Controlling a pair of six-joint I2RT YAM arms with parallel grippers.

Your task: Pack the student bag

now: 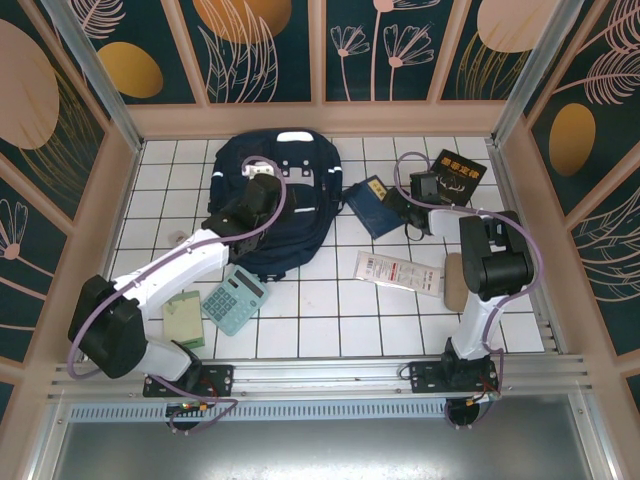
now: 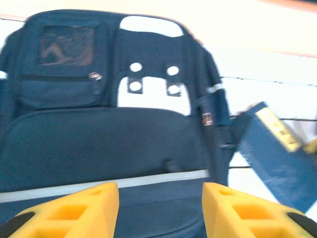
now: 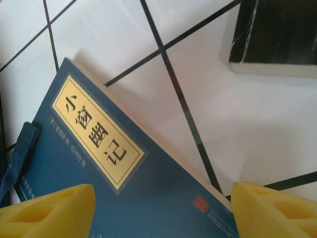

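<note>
Currently the student bag (image 1: 305,225) lies flat at the table's 11 o'clock and seems closed. Over its front hovers the left gripper (image 2: 161,210), jaws wide, nothing held. At the bag's 3 o'clock the right gripper (image 3: 161,213) hangs over the blue book (image 3: 124,188), jaws wide and empty; the black book (image 3: 277,34) is at its 1 o'clock. Step, likely: grabbing the first item. Next: right drops and pinches the book's edge, tricky while flat on tile; left needs to open the bag's mouth.
</note>
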